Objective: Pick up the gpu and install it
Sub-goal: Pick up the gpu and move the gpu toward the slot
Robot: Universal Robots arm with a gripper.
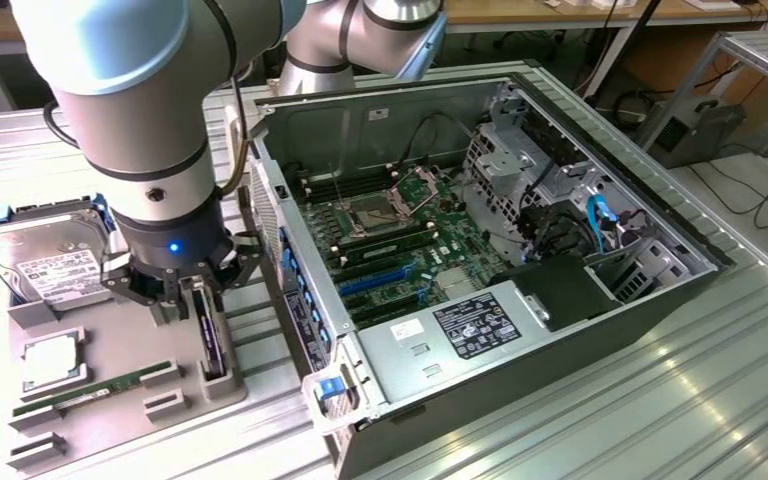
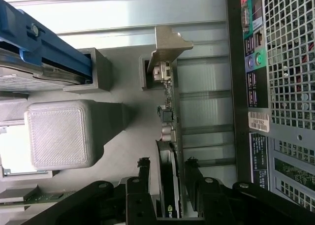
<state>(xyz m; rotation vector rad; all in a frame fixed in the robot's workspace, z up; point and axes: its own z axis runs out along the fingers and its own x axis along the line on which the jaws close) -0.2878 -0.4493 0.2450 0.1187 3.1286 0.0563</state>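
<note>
Tool hung open, straddling the gpu, which stood on edge in its holder beside the case. We judged this pre-grasp: closing calls for square contact on the card's flat faces.

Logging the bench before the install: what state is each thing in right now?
gripper: open, fingers straddling the gpu, not closed on it.
gpu: standing on edge in its gray holder, not lifted.
computer case: lying on its side, side panel off, interior exposed.
hard drive: seated in its holder.
memory stick: lying in its tray slot.
</note>
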